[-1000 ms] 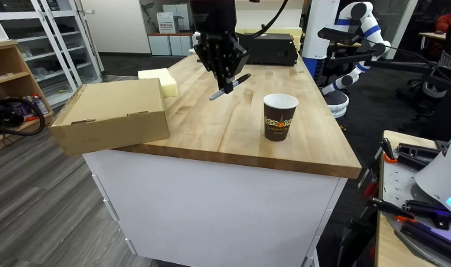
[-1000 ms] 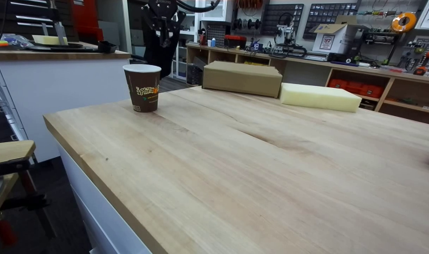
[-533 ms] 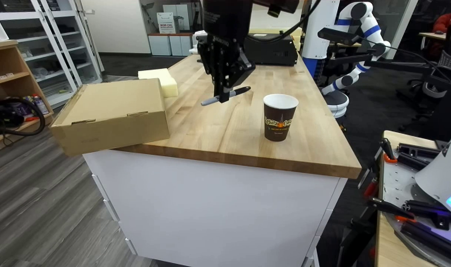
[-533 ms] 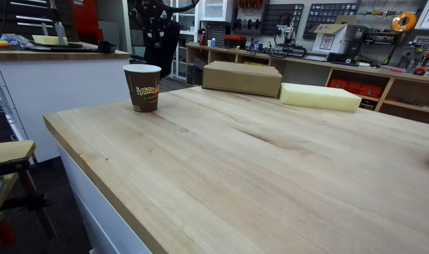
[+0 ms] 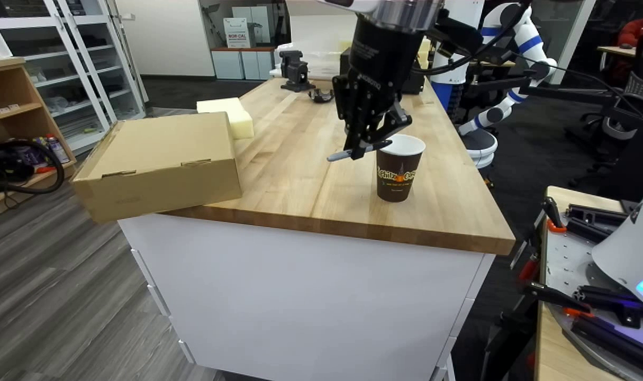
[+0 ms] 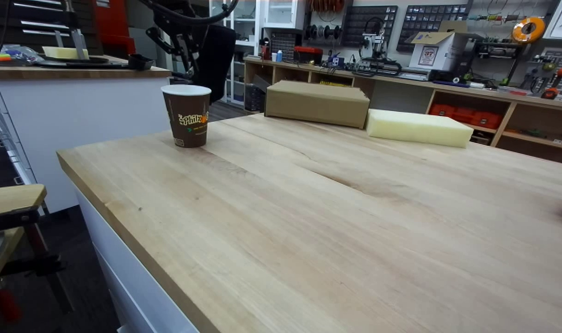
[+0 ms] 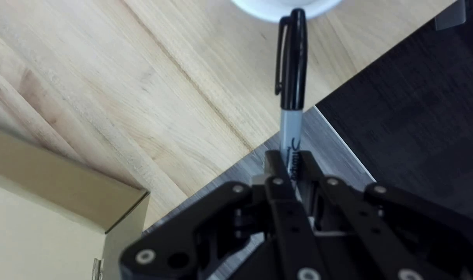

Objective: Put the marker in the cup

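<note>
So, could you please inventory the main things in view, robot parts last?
worktop: one, light brown, foreground
cup: one, dark brown with white rim, upright on the worktop
marker: one, grey with black cap, in the gripper
cardboard box: one, brown, overhanging the worktop's corner
foam-like block: one, pale yellow, beside the cardboard box
vise-like tool: one, black, worktop's far end
gripper: one, black, holding the marker
arm: one, white and silver, above the gripper
</note>
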### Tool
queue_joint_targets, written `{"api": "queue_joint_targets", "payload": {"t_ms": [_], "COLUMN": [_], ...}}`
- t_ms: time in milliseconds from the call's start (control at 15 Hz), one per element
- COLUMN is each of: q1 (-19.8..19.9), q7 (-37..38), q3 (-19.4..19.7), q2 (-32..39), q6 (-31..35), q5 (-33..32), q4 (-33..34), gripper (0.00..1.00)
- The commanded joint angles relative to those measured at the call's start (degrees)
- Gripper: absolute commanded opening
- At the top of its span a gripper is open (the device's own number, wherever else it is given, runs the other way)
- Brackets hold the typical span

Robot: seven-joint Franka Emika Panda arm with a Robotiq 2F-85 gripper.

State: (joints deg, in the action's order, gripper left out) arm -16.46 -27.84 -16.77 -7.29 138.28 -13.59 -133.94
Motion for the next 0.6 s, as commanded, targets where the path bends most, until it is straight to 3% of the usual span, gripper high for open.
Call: {"api": "queue_joint_targets", "payload": {"t_ms": [0, 200, 533], "q1": [-0.25, -0.35, -0.33], "q7": [1.36, 0.13, -0.70], "q3": [0.59, 1.19, 2.57], "q2": [-5.18, -6.52, -8.33], "q6": [-3.53, -6.18, -3.24], "q5": [-1.69, -1.07, -1.14], "q4": [-3.21, -3.04, -4.64], "gripper": [0.03, 0.03, 0.03]}}
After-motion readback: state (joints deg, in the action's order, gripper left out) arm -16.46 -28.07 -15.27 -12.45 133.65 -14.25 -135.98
